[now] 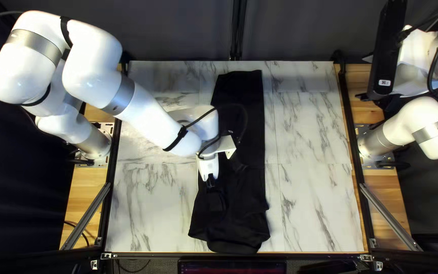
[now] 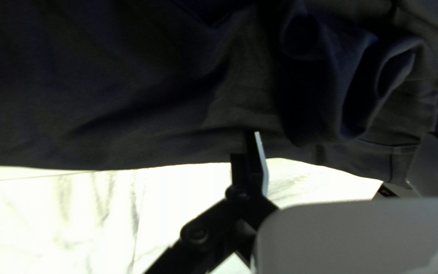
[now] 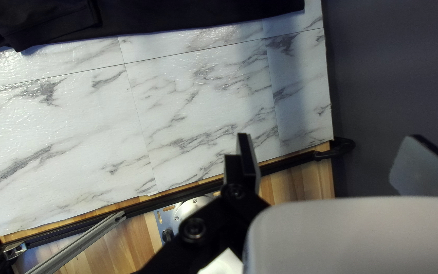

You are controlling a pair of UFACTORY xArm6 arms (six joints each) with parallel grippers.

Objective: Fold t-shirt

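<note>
Looking down at the worktop (image 1: 310,203), I had white marble-look sheets with grey veins and visible seams, plus black rails (image 1: 355,152) and pale wood (image 1: 88,177) along both sides. Metal struts (image 1: 85,217) angled out by the near corners, and a dark curtain (image 1: 178,30) hung behind the far edge. The black t-shirt (image 1: 244,203) was around the middle, stretched out in a long strip from far to near, kinda rumpled toward the near end. My left gripper (image 1: 211,181) was spread at the shirt's left side; couldn't tell if it touched the cloth. My right gripper (image 1: 365,77) was spread too, off by the worktop's right edge.
</note>
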